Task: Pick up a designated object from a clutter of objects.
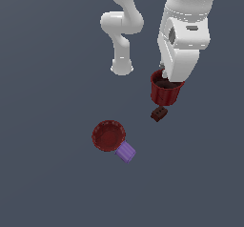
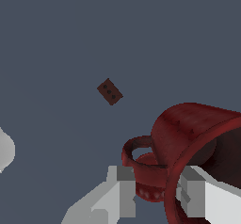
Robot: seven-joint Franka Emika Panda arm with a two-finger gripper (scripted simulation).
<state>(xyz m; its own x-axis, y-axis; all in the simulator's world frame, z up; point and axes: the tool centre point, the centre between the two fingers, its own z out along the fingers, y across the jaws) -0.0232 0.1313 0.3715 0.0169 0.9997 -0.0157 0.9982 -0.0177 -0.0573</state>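
Observation:
The small dark red ribbed cup (image 1: 165, 93) hangs under my gripper (image 1: 167, 81) at the exterior view's right, tilted and held above the floor. In the wrist view the cup (image 2: 188, 129) fills the lower right of the frame, with its handle loop (image 2: 134, 153) showing. My gripper (image 2: 157, 192) is shut on the cup's wall. One finger (image 2: 123, 190) sits outside by the handle and the other finger (image 2: 197, 195) is inside the dark opening.
A tiny dark brown block (image 1: 159, 113) lies on the grey floor just below the cup; it also shows in the wrist view (image 2: 109, 91). A wide red bowl (image 1: 109, 135) with a small purple ribbed object beside it sits further toward the exterior view's left.

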